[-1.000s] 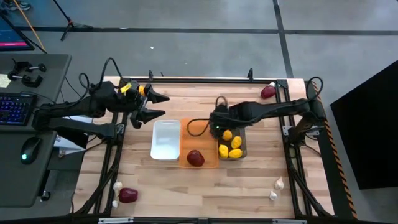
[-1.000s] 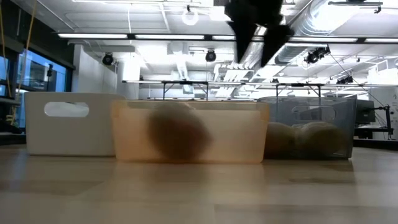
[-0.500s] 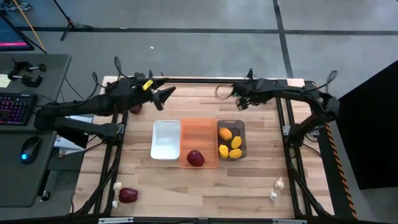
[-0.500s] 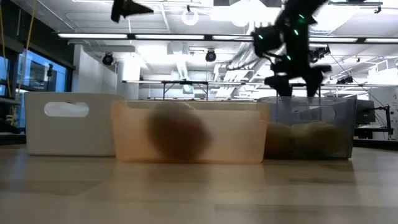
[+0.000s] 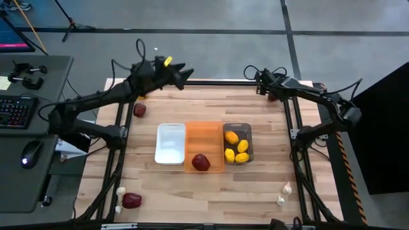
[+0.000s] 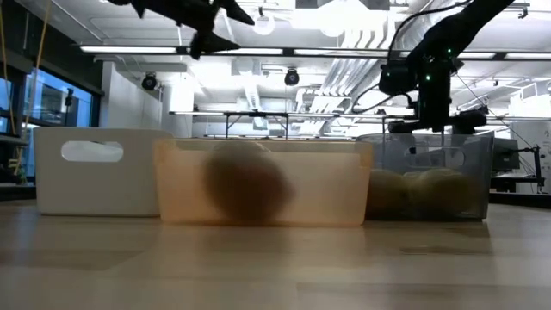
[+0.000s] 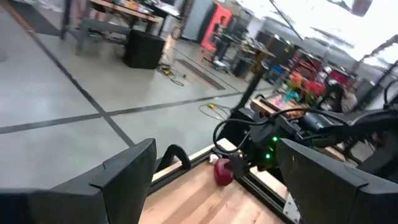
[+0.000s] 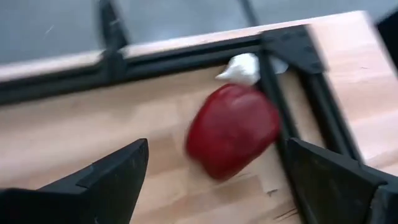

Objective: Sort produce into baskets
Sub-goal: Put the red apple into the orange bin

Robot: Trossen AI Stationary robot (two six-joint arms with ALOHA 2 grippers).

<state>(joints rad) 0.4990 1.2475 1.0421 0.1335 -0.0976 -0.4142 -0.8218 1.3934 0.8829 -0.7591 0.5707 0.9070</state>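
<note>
The left arm stretches from the worktop's left side toward the far edge, its left gripper (image 5: 182, 71) raised above the far rail, fingers spread wide and holding nothing. The right arm reaches along the far right side; the right gripper (image 5: 261, 82) hangs near the far right corner, jaws wide and empty, looking at a dark red fruit (image 8: 232, 130) with a whitish bulb (image 8: 244, 67) touching it by the corner bracket.

The wooden worktop (image 5: 211, 105) carries three baskets in a row at its middle, touching side by side: the white basket (image 5: 170, 144), the orange basket (image 5: 204, 147) with one red fruit (image 5: 200, 162) in it, and the grey basket (image 5: 238, 143) holding yellow lemons (image 5: 236, 149). Another red piece (image 5: 139, 110) lies near the left edge, one more (image 5: 131, 200) at the near left corner with bulbs (image 5: 121, 191) beside it, and two bulbs (image 5: 284, 194) sit near the near right corner. A desk with a keyboard (image 5: 13, 112) and mouse (image 5: 28, 155) stands left of the frame.

In the low view the baskets' contents show only as blurred shapes through the walls.
</note>
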